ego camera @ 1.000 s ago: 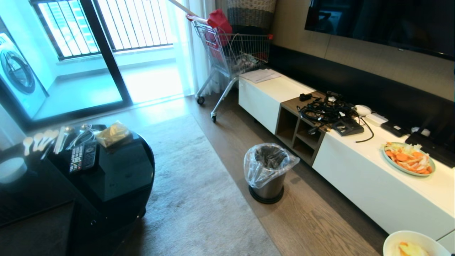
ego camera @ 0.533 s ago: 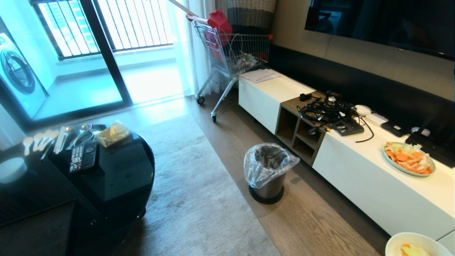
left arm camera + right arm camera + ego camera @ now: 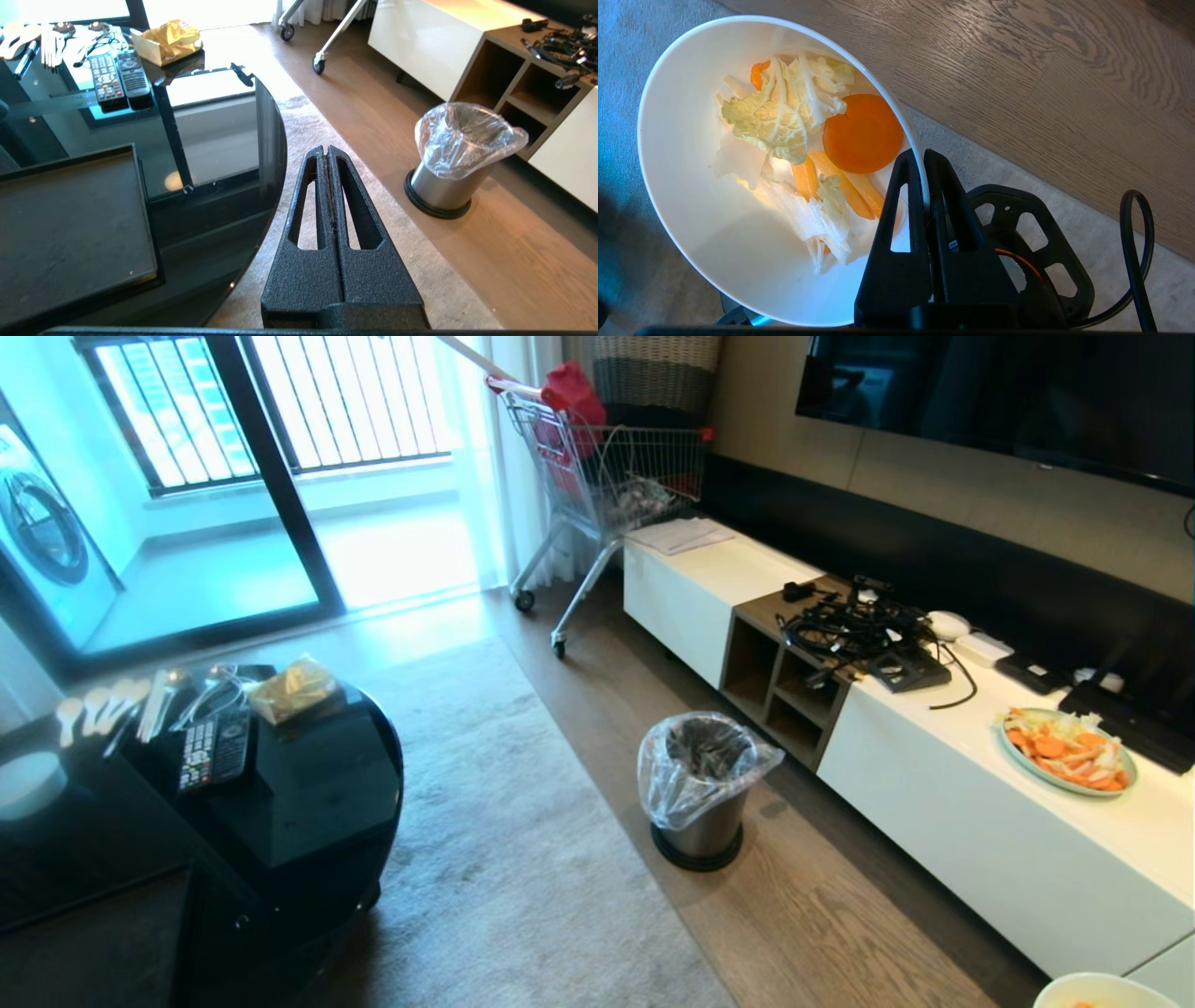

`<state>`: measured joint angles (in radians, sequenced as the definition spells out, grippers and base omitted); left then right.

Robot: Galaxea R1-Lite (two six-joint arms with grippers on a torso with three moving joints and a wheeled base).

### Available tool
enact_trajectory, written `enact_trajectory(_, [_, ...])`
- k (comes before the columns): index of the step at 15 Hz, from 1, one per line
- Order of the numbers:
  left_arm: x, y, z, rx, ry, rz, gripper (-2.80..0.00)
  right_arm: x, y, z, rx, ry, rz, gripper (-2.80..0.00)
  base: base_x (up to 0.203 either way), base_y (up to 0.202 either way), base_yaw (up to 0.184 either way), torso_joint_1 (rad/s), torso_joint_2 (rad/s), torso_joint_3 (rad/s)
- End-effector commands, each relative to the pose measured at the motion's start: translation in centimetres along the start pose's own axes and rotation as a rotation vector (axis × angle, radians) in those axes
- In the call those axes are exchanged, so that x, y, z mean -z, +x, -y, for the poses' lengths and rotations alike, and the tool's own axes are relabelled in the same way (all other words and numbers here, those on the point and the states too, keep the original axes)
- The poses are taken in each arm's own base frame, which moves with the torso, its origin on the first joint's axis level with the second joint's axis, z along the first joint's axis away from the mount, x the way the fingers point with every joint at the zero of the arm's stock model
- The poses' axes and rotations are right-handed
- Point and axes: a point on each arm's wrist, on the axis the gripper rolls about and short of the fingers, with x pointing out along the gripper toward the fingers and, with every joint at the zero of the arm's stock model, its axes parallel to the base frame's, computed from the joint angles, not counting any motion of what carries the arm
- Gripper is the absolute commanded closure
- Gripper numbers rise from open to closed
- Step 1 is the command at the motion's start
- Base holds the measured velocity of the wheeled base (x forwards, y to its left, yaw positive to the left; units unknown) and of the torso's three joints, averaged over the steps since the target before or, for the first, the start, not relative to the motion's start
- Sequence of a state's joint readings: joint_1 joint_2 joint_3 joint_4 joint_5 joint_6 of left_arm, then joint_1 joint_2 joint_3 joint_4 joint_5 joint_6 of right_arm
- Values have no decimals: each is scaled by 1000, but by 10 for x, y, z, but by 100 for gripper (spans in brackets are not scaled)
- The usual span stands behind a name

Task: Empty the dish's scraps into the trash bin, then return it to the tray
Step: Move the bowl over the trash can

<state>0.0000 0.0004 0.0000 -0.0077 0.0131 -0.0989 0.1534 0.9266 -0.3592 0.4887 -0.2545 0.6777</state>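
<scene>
1. Right hand (image 3: 926,175): in the right wrist view, lower centre of the frame, both fingers are pinched together on the rim of the dish (image 3: 691,196), one inside and one outside the wall. The dish is held clear of the floor, above carpet and wood flooring.
2. Scraps (image 3: 808,140): these lie inside the held dish, namely a round orange slice, orange strips, a pale leafy piece and white bits.
3. In the head view, only the rim of the dish (image 3: 1102,989) shows, at the lower right corner of the frame.
4. Left hand (image 3: 327,154): in the left wrist view, lower centre, the fingers are pressed fully together and grip nothing. It hangs above the carpet, just beside the edge of the dark glass counter (image 3: 210,140).
5. Tray (image 3: 70,219): it rests flat on the counter at the lower left of the left wrist view, with nothing on the part that shows.
6. Trash bin (image 3: 705,784): it stands upright on the wood floor at the centre of the head view, with the clear bag folded over its rim, near the white cabinet (image 3: 980,840).
7. Pale-green plate (image 3: 1069,751): it sits on the cabinet top at right, heaped with orange slices.
8. Shopping cart (image 3: 607,467): top centre, farthest from the camera.
</scene>
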Motion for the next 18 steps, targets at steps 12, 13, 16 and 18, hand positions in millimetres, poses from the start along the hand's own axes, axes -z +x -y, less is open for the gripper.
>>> enact_trajectory(12, [0, 0, 0, -1, -1, 1, 0, 3, 2, 1, -10, -9, -10, 0, -1, 5, -117, 1, 1, 1])
enact_trajectory(13, [0, 0, 0, -1, -1, 1, 0, 3, 2, 1, -10, -9, -10, 0, 0, 0, 0, 0, 0, 0])
enact_trajectory(16, [0, 0, 0, -1, -1, 1, 0, 4, 2, 2, -8, -40, -12, 0, 0, 0, 0, 0, 0, 0])
enact_trajectory(18, [0, 0, 0, -1, -1, 1, 0, 3, 2, 1, -11, -58, -8, 0, 0, 0, 0, 0, 0, 0])
